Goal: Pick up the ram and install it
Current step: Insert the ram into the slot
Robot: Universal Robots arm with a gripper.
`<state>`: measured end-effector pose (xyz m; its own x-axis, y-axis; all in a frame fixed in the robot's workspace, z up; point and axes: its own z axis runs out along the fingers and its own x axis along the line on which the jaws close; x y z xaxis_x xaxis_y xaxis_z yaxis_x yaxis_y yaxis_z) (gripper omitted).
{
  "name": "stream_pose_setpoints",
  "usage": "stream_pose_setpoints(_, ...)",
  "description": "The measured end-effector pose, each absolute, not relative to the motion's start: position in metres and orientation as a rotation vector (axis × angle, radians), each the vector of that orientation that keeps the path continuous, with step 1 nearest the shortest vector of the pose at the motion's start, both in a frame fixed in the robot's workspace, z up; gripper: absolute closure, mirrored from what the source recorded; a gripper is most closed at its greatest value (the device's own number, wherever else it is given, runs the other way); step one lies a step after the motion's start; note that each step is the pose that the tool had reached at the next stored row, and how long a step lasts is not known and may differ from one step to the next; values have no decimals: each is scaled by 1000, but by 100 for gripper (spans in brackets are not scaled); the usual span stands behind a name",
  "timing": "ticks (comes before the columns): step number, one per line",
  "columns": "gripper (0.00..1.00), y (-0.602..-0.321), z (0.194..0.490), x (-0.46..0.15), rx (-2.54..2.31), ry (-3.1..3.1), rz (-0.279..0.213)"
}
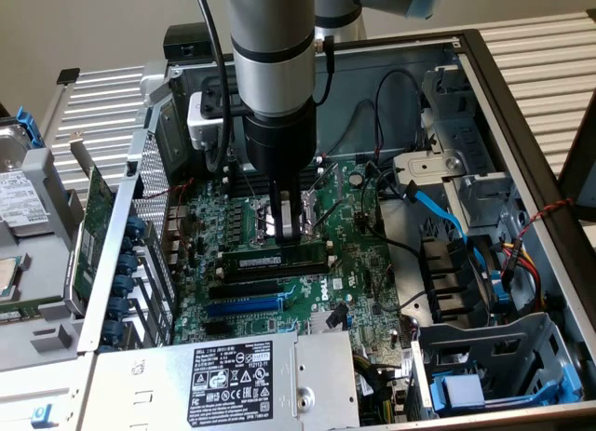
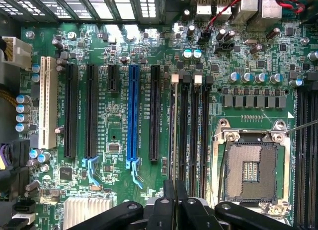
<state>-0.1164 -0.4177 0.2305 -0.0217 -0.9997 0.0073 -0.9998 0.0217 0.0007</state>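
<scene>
exterior view: ram point(image 1: 276, 261) below end effector point(image 1: 288, 228)

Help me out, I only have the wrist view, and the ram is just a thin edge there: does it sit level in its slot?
Observer: In the exterior view the ram shows its long side with the pale label, and its top edge runs level along the slot.
Operator: Where is the gripper relative to it?
Observer: The gripper hangs straight down close above the stick, near its middle. I cannot tell whether it touches.
Operator: Any cables close to the arm?
Observer: A blue cable runs on the exterior view's right, well apart from the arm.
</scene>
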Motion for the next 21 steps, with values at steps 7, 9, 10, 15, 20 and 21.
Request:
stream_pose_setpoints(7, 80, -418, 230, -118, 2194, -2241, 8)
stream_pose_setpoints(9, 73, -418, 230, -118, 2194, -2241, 8)
stream_pose_setpoints(10, 73, -418, 231, -118, 2194, -2241, 8)
stream_pose_setpoints(15, 73, -418, 238, -121, 2194, -2241, 8)
stream_pose_setpoints(20, 73, -418, 246, -122, 2193, -2242, 8)
stream_pose_setpoints(21, 73, -418, 246, -122, 2194, -2242, 8)
